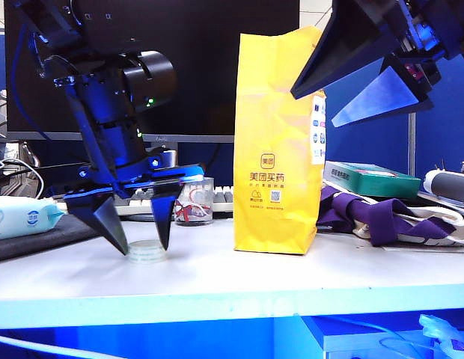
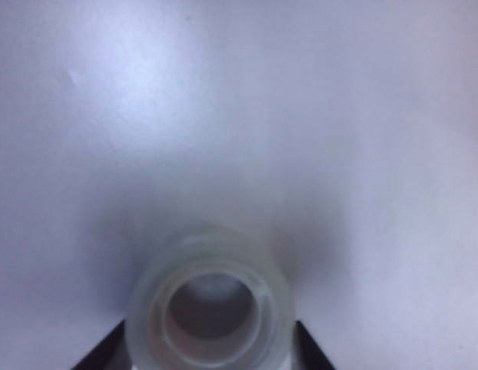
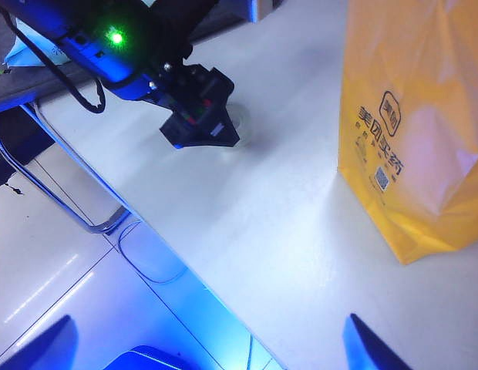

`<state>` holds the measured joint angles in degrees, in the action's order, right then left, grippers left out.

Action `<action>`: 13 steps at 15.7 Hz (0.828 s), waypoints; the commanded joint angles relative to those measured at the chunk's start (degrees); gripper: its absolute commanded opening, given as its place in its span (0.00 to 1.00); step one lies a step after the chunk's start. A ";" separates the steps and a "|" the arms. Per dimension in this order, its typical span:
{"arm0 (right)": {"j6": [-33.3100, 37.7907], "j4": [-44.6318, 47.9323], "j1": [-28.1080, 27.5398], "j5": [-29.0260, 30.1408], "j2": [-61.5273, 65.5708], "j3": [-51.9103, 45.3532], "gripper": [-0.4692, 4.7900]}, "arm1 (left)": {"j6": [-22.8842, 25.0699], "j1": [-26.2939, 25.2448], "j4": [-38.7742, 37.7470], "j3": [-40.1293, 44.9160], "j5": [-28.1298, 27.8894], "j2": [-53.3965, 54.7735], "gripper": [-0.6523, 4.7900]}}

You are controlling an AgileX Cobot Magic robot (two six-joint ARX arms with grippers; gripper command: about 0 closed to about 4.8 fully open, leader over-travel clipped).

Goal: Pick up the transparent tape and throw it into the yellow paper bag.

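Observation:
The transparent tape (image 1: pixel 147 253) is a small whitish roll lying flat on the white table (image 1: pixel 239 277), left of the yellow paper bag (image 1: pixel 277 142). My left gripper (image 1: pixel 144 243) points down over the roll, one dark finger on each side. In the left wrist view the tape (image 2: pixel 210 308) lies between the fingertips (image 2: pixel 108 356), which are still closing. My right gripper (image 1: pixel 313 111) hangs open high up beside the bag's top, holding nothing. Its wrist view looks down on the bag (image 3: pixel 412 116), the left gripper (image 3: pixel 200 123) and a sliver of tape (image 3: pixel 240 119); the right gripper (image 3: pixel 208 331) itself is empty.
A glass cup (image 1: pixel 193 202) stands just behind the tape, in front of a keyboard and monitor. A pale blue wipes packet (image 1: pixel 22 217) lies at far left. A green box (image 1: pixel 370 179) and purple-and-white cloth (image 1: pixel 389 217) sit right of the bag. The table's front edge (image 1: pixel 232 307) is near.

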<state>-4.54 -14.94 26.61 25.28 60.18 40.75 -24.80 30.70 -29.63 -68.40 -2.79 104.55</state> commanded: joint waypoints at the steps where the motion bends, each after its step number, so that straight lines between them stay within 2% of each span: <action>1: 0.02 0.63 0.02 0.13 -0.13 0.31 0.97 | 1.73 0.07 1.31 -0.17 0.07 -0.11 0.49; 5: 0.04 0.63 0.00 0.13 -0.15 0.31 0.97 | 2.89 0.07 3.63 -0.17 0.70 -0.11 0.49; 11: 0.02 0.66 0.00 -1.20 -0.13 0.31 0.97 | 7.48 0.07 6.64 -1.60 1.92 -0.11 0.46; 12: 0.02 0.66 0.00 -1.20 -0.15 0.31 0.97 | 7.98 0.07 7.32 -2.25 1.97 -0.13 0.54; 13: 0.02 0.66 0.00 -1.20 -0.15 0.31 0.97 | 8.28 0.07 8.04 -2.82 1.97 -0.13 0.85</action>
<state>-4.54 -14.92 26.59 24.03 60.18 40.75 -17.45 30.70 -22.92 -70.48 -1.02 104.53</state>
